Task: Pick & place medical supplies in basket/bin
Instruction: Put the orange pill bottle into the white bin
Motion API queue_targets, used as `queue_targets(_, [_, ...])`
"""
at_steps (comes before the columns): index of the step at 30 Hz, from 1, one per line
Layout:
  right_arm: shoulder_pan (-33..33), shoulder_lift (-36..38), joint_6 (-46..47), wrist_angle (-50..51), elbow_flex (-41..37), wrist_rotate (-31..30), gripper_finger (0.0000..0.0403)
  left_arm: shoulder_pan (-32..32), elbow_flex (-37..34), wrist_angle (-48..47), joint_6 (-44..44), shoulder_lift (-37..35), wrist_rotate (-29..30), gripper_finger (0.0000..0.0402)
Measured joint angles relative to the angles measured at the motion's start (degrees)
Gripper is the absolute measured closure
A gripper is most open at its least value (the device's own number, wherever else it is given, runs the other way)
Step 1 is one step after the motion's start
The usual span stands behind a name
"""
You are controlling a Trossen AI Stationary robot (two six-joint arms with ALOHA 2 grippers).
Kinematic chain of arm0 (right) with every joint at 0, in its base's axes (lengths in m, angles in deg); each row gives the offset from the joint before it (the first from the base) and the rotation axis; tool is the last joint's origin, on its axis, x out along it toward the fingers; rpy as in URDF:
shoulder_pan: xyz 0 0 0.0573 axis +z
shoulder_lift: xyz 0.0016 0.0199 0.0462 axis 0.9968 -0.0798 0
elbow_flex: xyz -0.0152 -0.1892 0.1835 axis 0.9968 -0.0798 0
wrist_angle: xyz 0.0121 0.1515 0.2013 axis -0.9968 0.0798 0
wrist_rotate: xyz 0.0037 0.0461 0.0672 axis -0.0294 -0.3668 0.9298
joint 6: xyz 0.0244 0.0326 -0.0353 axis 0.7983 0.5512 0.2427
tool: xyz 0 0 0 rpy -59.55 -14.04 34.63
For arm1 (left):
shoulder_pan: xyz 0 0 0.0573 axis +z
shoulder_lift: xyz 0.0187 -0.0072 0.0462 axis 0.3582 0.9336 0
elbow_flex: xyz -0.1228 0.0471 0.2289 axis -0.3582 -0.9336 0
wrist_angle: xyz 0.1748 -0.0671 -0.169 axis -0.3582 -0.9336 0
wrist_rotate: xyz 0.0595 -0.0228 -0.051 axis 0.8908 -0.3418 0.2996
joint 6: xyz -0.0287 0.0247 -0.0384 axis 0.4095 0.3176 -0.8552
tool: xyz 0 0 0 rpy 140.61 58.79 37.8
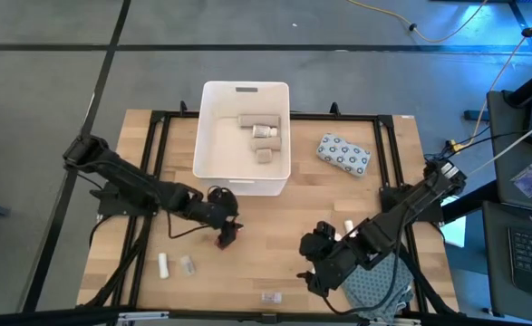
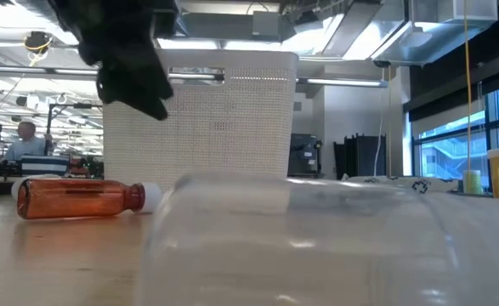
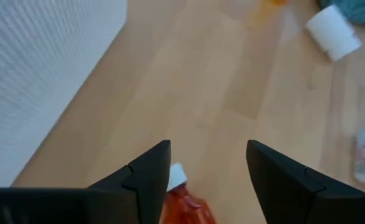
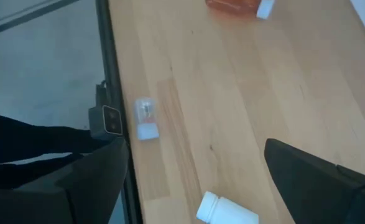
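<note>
The left pincer [image 1: 227, 228] hovers over the red bottle [image 1: 225, 237], just in front of the tub [image 1: 213, 136] near the middle of the table [image 1: 284, 217]. Its fingers [image 3: 148, 180] are spread apart, released, with the bottle's white cap and red shoulder showing between them in the left wrist view; the bottle [image 3: 181, 200] is not gripped. In the low view the red bottle [image 2: 79, 198] lies on its side on the wood, cap pointing toward the tub [image 2: 200, 119], with the dark pincer [image 2: 130, 64] above it.

The right pincer [image 1: 318, 258] waits near the table's front right, its fingers [image 4: 313, 180] wide apart and empty. A white bottle [image 4: 227, 211] lies on its side just ahead of it, and a small clear vial [image 4: 146, 118] lies close to the table's edge.

Inside the tub rest a few beige bandage rolls and a white bottle [image 1: 266, 133]. The dotted soft pack [image 1: 343, 154] lies on the table to the tub's right. A white tube [image 1: 163, 264] and a clear vial [image 1: 188, 264] lie near the front left, another vial [image 1: 271, 296] at the front edge. A patterned cloth [image 1: 374, 288] sits under the right arm.
</note>
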Motion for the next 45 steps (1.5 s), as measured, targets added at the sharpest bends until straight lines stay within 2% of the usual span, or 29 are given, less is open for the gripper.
queue_targets(5, [0.00,0.02,-0.07,0.14,0.00,-0.01,0.0030,0.31,-0.02,2.41,5.44,0.79,-0.95,0.0192])
queue_targets(11, [0.00,0.02,-0.20,0.37,0.00,-0.02,0.0030,0.46,0.00,4.90,5.58,0.37,-0.34,0.0196])
queue_targets(15, [-0.01,0.02,-1.25,0.43,0.00,-0.02,0.0030,0.35,-0.02,5.96,1.19,0.37,-1.41,0.0192])
queue_targets(18, [-0.15,0.00,-1.40,0.52,0.00,-0.02,0.0030,0.37,-0.02,5.21,-4.40,0.44,0.30,0.0184])
queue_targets(26, [-0.17,0.00,-1.60,0.59,0.00,-0.01,0.0030,0.37,-0.02,0.80,-13.30,0.44,1.58,0.0123])
queue_targets(38, [-0.17,-0.02,-1.55,0.57,0.02,0.02,0.0030,0.20,-0.02,0.08,-16.71,0.53,-1.23,0.0112])
queue_targets(45, [-0.26,-0.04,-1.53,0.54,0.02,0.02,0.0030,0.21,-0.09,-2.07,-16.30,5.91,-0.76,0.0112])
